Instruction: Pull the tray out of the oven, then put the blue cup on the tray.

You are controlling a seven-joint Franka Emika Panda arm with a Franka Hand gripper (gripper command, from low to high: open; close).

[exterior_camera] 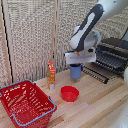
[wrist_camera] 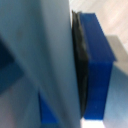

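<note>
The blue cup (exterior_camera: 75, 73) hangs just above the back of the wooden table, just in front of the oven's dropped door (exterior_camera: 97, 74). My gripper (exterior_camera: 76, 65) reaches down onto the cup's rim and is shut on the cup. In the wrist view the cup's slate-blue wall (wrist_camera: 45, 60) fills the picture, with a black pad (wrist_camera: 80, 65) pressed flat against it. The oven (exterior_camera: 116, 45) sits at the exterior view's right. The tray (exterior_camera: 109, 61), a dark rack of thin bars, sticks out of it over the door.
A shallow red bowl (exterior_camera: 69, 93) lies in front of the cup. A red-and-yellow carton (exterior_camera: 51, 74) stands towards the exterior view's left of it. A red mesh basket (exterior_camera: 25, 102) fills the near left corner. A wicker screen (exterior_camera: 35, 35) closes off the back.
</note>
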